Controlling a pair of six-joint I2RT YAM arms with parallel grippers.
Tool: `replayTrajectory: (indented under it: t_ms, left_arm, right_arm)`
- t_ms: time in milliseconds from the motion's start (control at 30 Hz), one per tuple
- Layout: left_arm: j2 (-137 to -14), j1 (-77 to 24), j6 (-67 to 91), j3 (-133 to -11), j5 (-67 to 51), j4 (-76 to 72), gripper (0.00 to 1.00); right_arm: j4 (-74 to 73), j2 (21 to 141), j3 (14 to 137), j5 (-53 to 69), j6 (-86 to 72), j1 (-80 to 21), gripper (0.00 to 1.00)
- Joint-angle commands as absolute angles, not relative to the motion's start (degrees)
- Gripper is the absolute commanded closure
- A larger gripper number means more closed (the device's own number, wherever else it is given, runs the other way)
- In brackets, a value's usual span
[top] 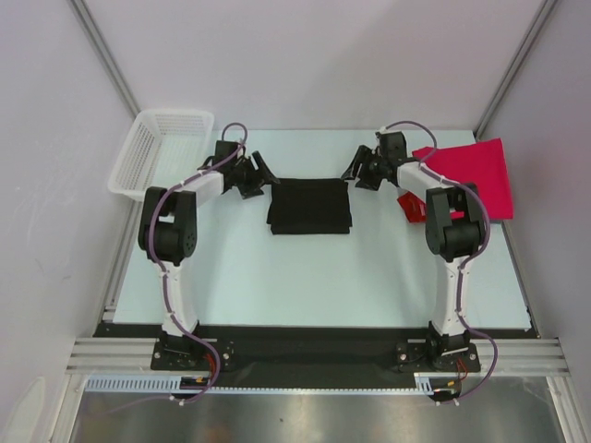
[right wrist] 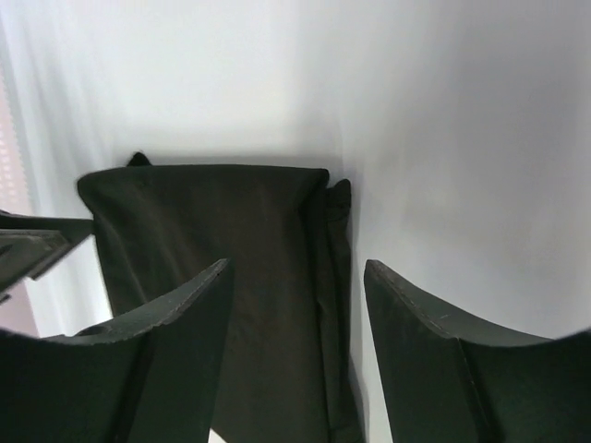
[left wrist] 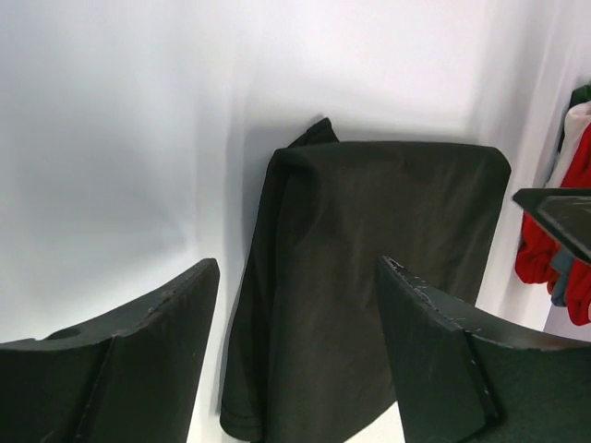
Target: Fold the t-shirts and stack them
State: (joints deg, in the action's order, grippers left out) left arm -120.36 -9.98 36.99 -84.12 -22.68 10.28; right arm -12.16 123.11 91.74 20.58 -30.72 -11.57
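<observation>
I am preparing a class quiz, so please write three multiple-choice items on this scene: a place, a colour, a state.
1. Where is the black t-shirt? A) at the near edge B) at the middle of the table C) in the far left corner
2. What colour is the far-right t-shirt? A) red B) blue C) white
3. The left fingers are: A) shut on cloth B) open C) shut, empty
Key: 1B, it lies centred in the top view; 2A, the top view shows red; 3B, a wide gap separates them.
</observation>
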Motion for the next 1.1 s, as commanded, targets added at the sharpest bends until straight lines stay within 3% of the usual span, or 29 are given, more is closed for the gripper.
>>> replayTrajectory:
  t_ms: [0,133,333,700,800,900,933,967,1067]
  left_arm:
    - [-120.85,-10.63,36.04,-84.64,-22.59,5.45,0.27]
    - [-122.25,-11.25,35.95,-85.16,-21.27,5.1,0.27]
    - [-125.5,-12.57,35.6,-87.53,-17.95,6.41,0.29]
    - [-129.81,-14.59,37.35,-90.97,-15.47,7.73,0.45]
    - [-130.25,-15.03,37.97,-91.23,-14.51,7.12,0.55]
    - [-130.08,-15.55,38.41,-91.41,-13.71,5.11,0.81]
    - [-129.9,-15.73,38.5,-91.32,-13.71,3.71,0.93]
    - [-129.55,-15.91,38.58,-91.23,-13.8,3.0,0.95]
    - [-126.57,-17.13,37.54,-89.48,-12.66,1.15,1.0]
  right_arm:
    - [-12.12,125.68,93.51,17.41,-28.04,-13.18,0.37]
    - [-12.74,128.14,94.92,15.65,-28.04,-13.97,0.37]
    - [-12.3,130.43,95.71,14.42,-28.83,-14.76,0.46]
    - [-13.1,131.75,97.73,11.25,-28.47,-15.73,0.61]
    - [-11.79,132.01,97.82,11.6,-29.18,-15.91,0.69]
    - [-10.03,132.1,98.0,12.3,-30.32,-16.26,0.82]
    - [-9.58,132.01,98.17,12.48,-30.5,-16.69,0.9]
    - [-9.06,131.66,98.35,12.57,-30.76,-16.79,0.98]
    - [-7.22,128.68,97.39,12.66,-30.41,-17.84,1.0]
